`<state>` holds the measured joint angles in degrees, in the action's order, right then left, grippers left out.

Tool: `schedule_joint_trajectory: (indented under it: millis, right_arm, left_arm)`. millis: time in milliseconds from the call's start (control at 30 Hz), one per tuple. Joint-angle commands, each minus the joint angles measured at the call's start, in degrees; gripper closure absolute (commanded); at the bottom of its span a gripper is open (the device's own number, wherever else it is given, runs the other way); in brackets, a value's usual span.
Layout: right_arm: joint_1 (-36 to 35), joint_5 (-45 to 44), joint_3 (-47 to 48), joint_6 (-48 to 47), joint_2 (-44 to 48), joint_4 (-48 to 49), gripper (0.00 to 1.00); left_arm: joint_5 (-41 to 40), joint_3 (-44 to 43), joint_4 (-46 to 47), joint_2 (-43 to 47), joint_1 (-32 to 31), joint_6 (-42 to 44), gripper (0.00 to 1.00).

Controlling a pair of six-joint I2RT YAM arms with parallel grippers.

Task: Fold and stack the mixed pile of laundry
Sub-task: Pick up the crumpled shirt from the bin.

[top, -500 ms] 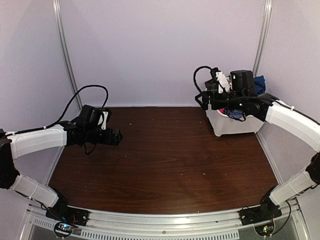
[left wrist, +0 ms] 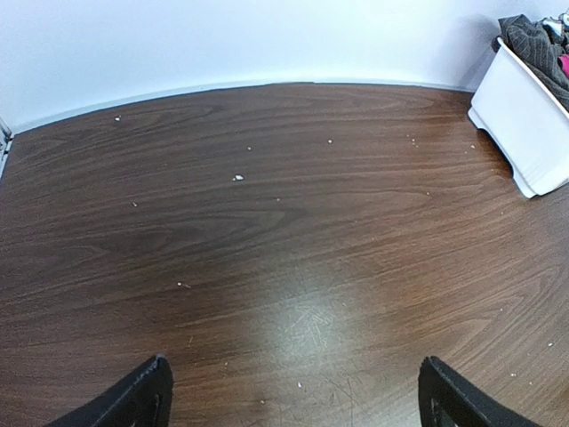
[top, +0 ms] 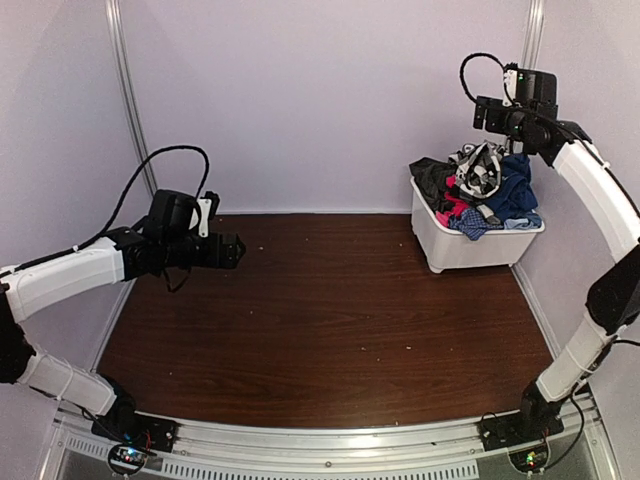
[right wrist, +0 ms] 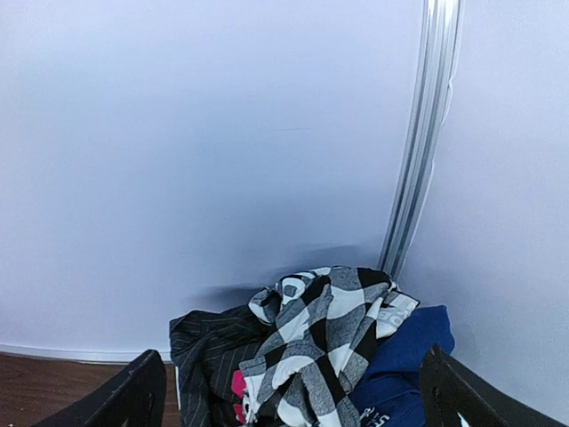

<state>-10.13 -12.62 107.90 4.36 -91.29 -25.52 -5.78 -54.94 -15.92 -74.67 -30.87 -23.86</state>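
surface [top: 330, 320]: brown wood | white bin [top: 470, 252]: far right corner | laundry pile [top: 480, 190]: heaped in bin, checked shirt [right wrist: 320, 338] on top | right jaws: wide open, empty, high above pile | left jaws: wide open, empty, over surface's left

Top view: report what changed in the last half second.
The right gripper rose from down at the laundry in the white bin to high above it, open and empty. The left gripper shifted a little up in the picture, open. Bin and laundry stayed put.
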Motion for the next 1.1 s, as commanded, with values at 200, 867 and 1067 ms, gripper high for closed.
schedule_joint_trajectory:
  millis: [200, 867, 1067]
  right_arm:
    - [0.55, -20.0, 15.3, -7.68, -19.96, -10.0, 0.0]
    - [1.39, -14.53, 26.37, -9.48, -27.09, -6.17, 1.0]
    - [1.34, -1.91, 29.29, -6.14, -25.81, -0.73, 1.0]
  left_arm:
    - [-0.71, 2.16, 2.73, 2.31, -0.33, -0.88, 0.02]
    - [-0.57, 1.53, 3.95, -0.23, -0.33, -1.4, 0.02]
    - [0.34, 1.46, 4.38, -0.77, -0.33, -1.98, 0.02]
